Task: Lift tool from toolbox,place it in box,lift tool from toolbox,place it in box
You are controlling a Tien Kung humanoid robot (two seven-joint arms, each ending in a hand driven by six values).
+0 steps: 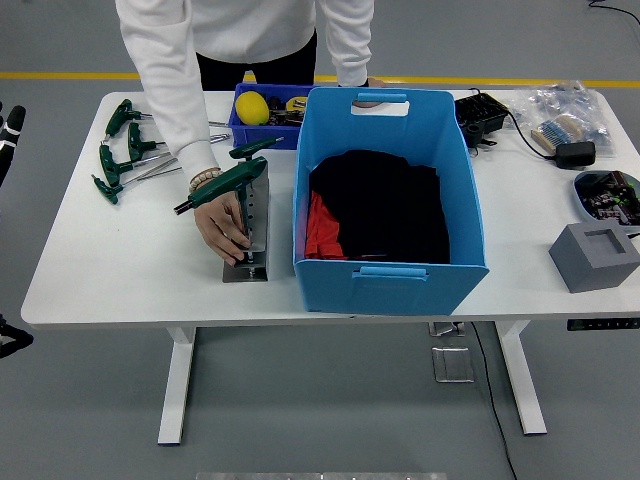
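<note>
**user1:** Blue plastic box is the big thing in the head view, sitting mid-table with black and red cloth inside. Where are the tools though?

**user2:** At 9 o'clock from the box there's a grey metal tool stand with two green T-handle wrenches stuck in it, handles tilted up toward 2 o'clock. More green T-handle wrenches lie loose near the table's 10 o'clock corner, well apart from the stand.

**user1:** Anyone touching stuff?

**user2:** Yep, a person in a white top leans in from 12 o'clock. One person's hand is down on the stand, fingers against its left side, under the wrench handles. The other arm reaches behind the box's far wall, hand mostly hidden.

**user1:** And the robot?

**user2:** Barely there. Bit of the left arm at the 9 o'clock edge of the picture, off the white table, another dark bit lower at 8 o'clock. Can't tell what its fingers are doing. Right hand isn't visible.

**user1:** Other clutter?

**user2:** Small blue bin with a yellow tape measure at 11 o'clock of the box, a grey block at 3 o'clock.
</note>
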